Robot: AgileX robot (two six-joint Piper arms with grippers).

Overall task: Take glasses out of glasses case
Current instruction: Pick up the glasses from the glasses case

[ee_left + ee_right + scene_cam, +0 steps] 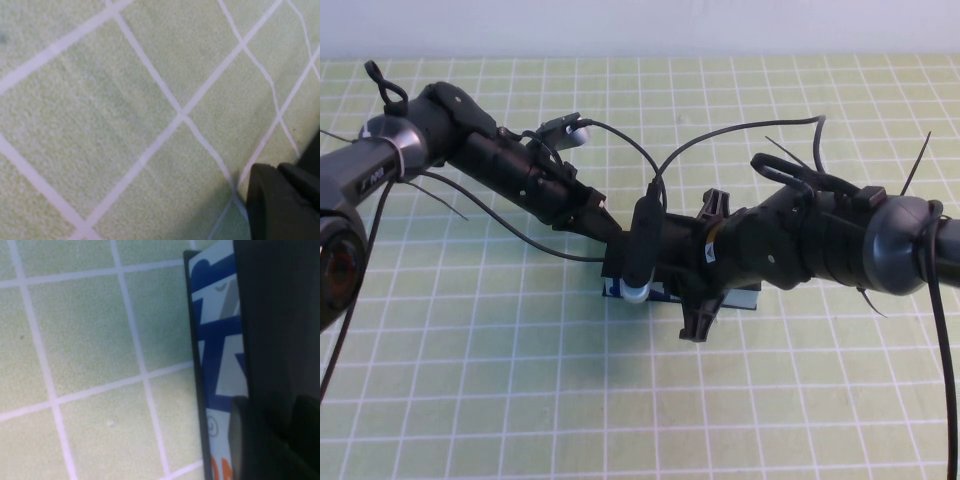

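1. High view: both black robot arms reach in over a pale green surface (470,380) ruled with a white grid and meet near its middle.
2. There the glasses case (748,297), a rectangular black box with a pale front side bearing blue lettering, sits flat on the surface, almost wholly covered by the two arms; only strips of its pale front side show below them.
3. The left hand (612,262) comes in from the left and ends at the case's left end, hidden behind a dark rounded housing with a white tip (640,250) on the right arm; I cannot tell whether it is open or closed.
4. The right hand (692,275) comes in from the right and lies across the top of the case, its black cross-piece spanning the box; its fingers are hidden, so their state cannot be told from here.
5. Left wrist view: mostly green grid surface (100,110), with a dark block (280,205) in one corner that I cannot identify.
6. Right wrist view: the case's pale side (220,340) with blue lettering and a small orange-red mark (222,471) stands on the surface (90,350); a dark blurred finger (255,440) lies right against it, but whether the hand is gripping cannot be told.
7. The black plastic-framed glasses are not visible in any view.
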